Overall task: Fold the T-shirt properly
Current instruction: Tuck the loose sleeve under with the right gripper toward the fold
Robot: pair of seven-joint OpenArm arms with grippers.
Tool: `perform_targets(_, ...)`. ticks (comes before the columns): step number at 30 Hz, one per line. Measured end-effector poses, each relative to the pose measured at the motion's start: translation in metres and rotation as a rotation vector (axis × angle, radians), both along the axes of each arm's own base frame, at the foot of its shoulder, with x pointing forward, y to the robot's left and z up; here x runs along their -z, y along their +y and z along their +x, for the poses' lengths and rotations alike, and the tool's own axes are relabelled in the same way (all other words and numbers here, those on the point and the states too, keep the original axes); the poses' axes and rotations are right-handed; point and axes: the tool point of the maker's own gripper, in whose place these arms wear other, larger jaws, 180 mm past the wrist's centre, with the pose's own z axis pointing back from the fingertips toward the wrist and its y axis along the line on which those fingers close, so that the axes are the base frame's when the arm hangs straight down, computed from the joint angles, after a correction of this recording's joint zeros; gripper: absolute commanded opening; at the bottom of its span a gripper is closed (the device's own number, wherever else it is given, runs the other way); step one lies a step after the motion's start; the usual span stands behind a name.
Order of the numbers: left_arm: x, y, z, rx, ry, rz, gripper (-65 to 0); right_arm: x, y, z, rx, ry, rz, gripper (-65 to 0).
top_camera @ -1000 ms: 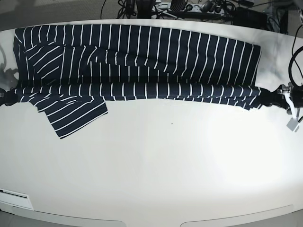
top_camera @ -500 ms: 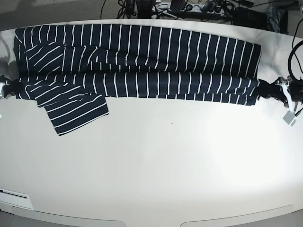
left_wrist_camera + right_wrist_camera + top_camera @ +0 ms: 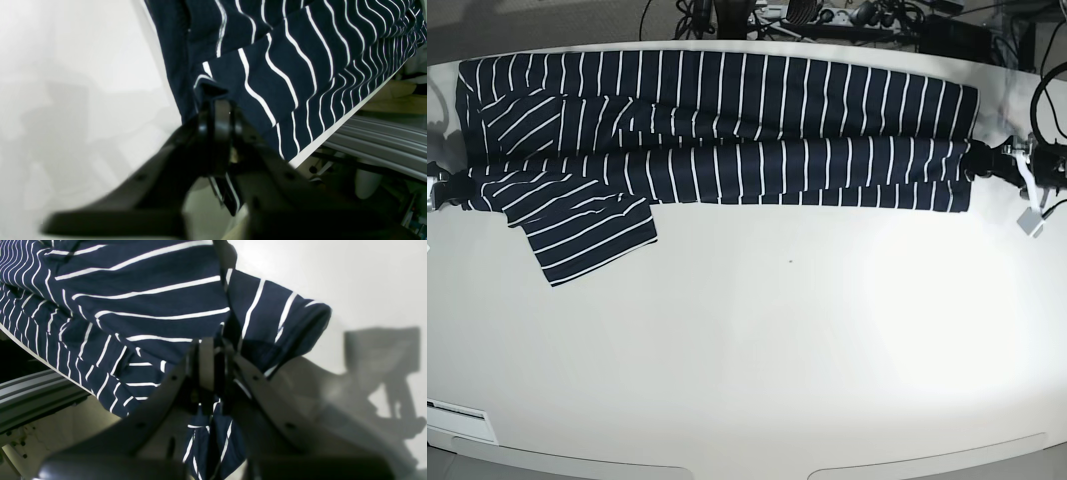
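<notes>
Striped T-shirt stretched along the bench's far edge, a claw at each end.

Left wrist view: the left claw (image 3: 217, 110) sits at the hem end of the T-shirt (image 3: 300, 66), its fingers close together with a scrap of striped cloth between them, though whether they grip it I cannot tell; right wrist view: the right claw (image 3: 213, 366) is clamped narrow on a bunched fold of the T-shirt (image 3: 150, 306), cloth hanging below the fingers; base view: the T-shirt (image 3: 727, 130) lies folded lengthwise on the bench (image 3: 787, 340) along the far edge, one sleeve splayed toward the near side at the right claw's (image 3: 447, 190) end, the left claw (image 3: 997, 162) touching the opposite end.
</notes>
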Motion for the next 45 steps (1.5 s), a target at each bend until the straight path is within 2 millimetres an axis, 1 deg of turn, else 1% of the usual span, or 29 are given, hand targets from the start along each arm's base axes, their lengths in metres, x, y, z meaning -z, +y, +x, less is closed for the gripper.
perform_targets(1, 0.000, 0.000, 0.000, 0.000, 0.000, 0.001, -35.2, 0.000, 0.000, 0.001, 0.002, -0.004, 0.000, -45.4)
perform_targets(2, 0.000, 0.000, 0.000, 0.000, 0.001, 0.001, -29.2, -0.001, 0.000, 0.002, 0.001, -0.006, 0.000, -38.2)
perform_targets(3, 0.000, 0.000, 0.000, 0.000, 0.000, 0.001, -26.7, -0.003, -0.001, 0.003, 0.000, -0.010, -0.004, -34.9)
perform_targets(6, 0.000, 0.000, 0.000, 0.000, 0.000, 0.002, -26.6, -0.013, -0.001, 0.015, -0.004, -0.046, -0.008, -34.6)
perform_targets(7, 0.002, 0.003, -0.001, 0.004, 0.007, 0.023, -26.6, -0.018, 0.000, 0.020, -0.009, -0.065, -0.012, -34.6)
perform_targets(9, 0.003, 0.007, 0.003, -0.010, -0.015, 0.045, -26.6, -0.032, 0.003, 0.036, -0.017, -0.132, -0.015, -34.6)
perform_targets(11, 0.004, 0.010, 0.005, -0.014, -0.021, 0.059, -26.6, -0.050, 0.009, 0.057, 0.003, -0.233, 0.017, -34.6)
perform_targets(13, 0.004, 0.009, 0.005, -0.014, -0.021, 0.058, -26.6, -0.060, 0.019, 0.074, 0.021, -0.312, 0.064, -34.6)
perform_targets(14, 0.004, 0.010, 0.005, -0.015, -0.020, 0.059, -26.6, -0.057, 0.022, 0.083, 0.040, -0.351, 0.052, -34.5)
perform_targets(15, 0.004, 0.010, 0.005, -0.017, -0.019, 0.058, -26.6, -0.046, 0.023, 0.090, 0.050, -0.373, 0.012, -34.5)
perform_targets(17, 0.004, 0.009, 0.005, -0.019, -0.021, 0.056, -26.6, -0.017, 0.034, 0.094, 0.067, -0.373, -0.022, -31.5)
perform_targets(18, 0.004, 0.009, 0.005, -0.018, -0.021, 0.057, -26.6, -0.005, 0.044, 0.094, 0.064, -0.367, -0.018, -30.1)
perform_targets(19, 0.004, 0.009, 0.005, -0.018, -0.021, 0.057, -26.6, 0.005, 0.052, 0.094, 0.063, -0.360, -0.022, -30.0)
perform_targets(20, 0.004, 0.009, 0.005, -0.019, -0.022, 0.054, -26.6, 0.013, 0.058, 0.094, 0.058, -0.352, -0.031, -30.1)
perform_targets(23, 0.004, 0.010, 0.006, -0.039, -0.011, 0.054, -26.6, 0.026, 0.070, 0.103, 0.071, -0.380, -0.062, -30.1)
perform_targets(25, 0.004, 0.010, 0.006, -0.043, -0.011, 0.055, -26.6, 0.038, 0.076, 0.105, 0.074, -0.384, -0.081, -30.1)
perform_targets(27, 0.004, 0.010, 0.006, -0.042, -0.009, 0.055, -26.6, 0.056, 0.077, 0.103, 0.096, -0.361, -0.118, -30.0)
perform_targets(28, 0.004, 0.010, 0.006, -0.042, -0.008, 0.056, -26.6, 0.056, 0.078, 0.107, 0.117, -0.385, -0.117, -30.1)
perform_targets(29, 0.004, 0.010, 0.006, -0.041, -0.009, 0.056, -26.6, 0.059, 0.075, 0.108, 0.118, -0.385, -0.150, -30.0)
perform_targets(31, 0.004, 0.010, 0.006, -0.041, -0.010, 0.055, -26.6, 0.058, 0.071, 0.111, 0.142, -0.387, -0.170, -30.1)
perform_targets(34, 0.004, 0.010, 0.006, -0.040, -0.010, 0.056, -26.6, 0.059, 0.071, 0.111, 0.144, -0.385, -0.168, -30.1)
perform_targets(35, 0.004, 0.010, 0.006, -0.040, -0.009, 0.056, -26.6, 0.059, 0.071, 0.111, 0.143, -0.385, -0.168, -30.5)
perform_targets(36, 0.004, 0.010, 0.006, -0.040, -0.009, 0.055, -26.6, 0.059, 0.073, 0.110, 0.129, -0.388, -0.163, -32.7)
perform_targets(37, 0.004, 0.010, 0.006, -0.041, -0.010, 0.055, -26.6, 0.059, 0.074, 0.110, 0.129, -0.387, -0.161, -38.5)
perform_targets(40, 0.004, 0.010, 0.006, -0.041, -0.009, 0.055, -26.6, 0.061, 0.082, 0.109, 0.125, -0.385, -0.129, -64.8)
perform_targets(43, 0.004, 0.009, 0.006, -0.041, -0.010, 0.054, -26.6, 0.055, 0.089, 0.109, 0.145, -0.384, -0.056, -65.0)
perform_targets(45, 0.003, 0.008, 0.006, -0.042, -0.012, 0.047, -26.6, 0.046, 0.101, 0.107, 0.110, -0.389, 0.027, -65.0)
